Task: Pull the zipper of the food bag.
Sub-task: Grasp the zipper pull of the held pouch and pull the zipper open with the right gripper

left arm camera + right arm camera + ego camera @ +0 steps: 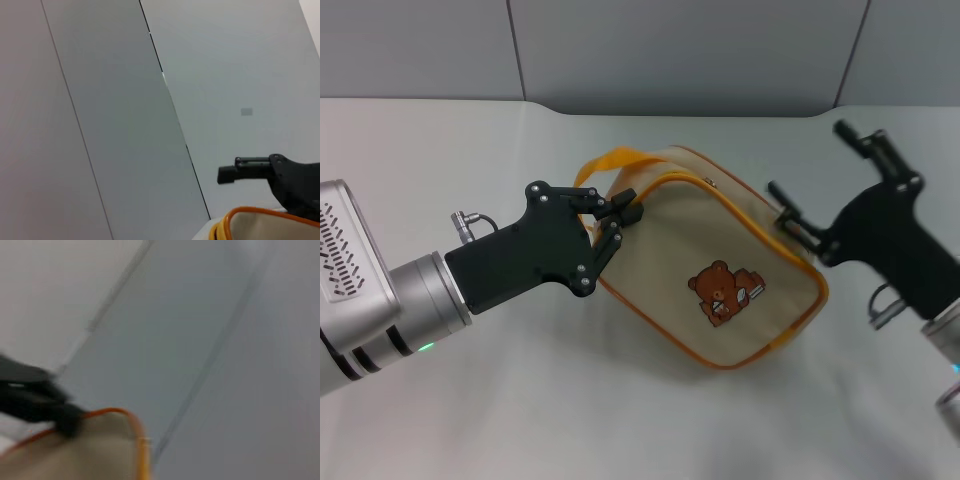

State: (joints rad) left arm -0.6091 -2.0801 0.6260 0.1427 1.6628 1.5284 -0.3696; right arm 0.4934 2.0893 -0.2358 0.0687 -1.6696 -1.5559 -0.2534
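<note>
Food bag (720, 270) mid-desk (520, 420) | left end effector (618, 218) pinched on its strap-end corner | right end effector (790, 222) by long right side, open | zipper (692, 180) along top | risk: bag dragged bodily, fabric slips.

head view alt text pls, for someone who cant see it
A beige food bag with orange piping and a brown bear print lies on a pale table between two black grippers. The left gripper pinches its strap end; the right gripper is by the long right side, open. The zipper runs along the bag's top panel.
</note>
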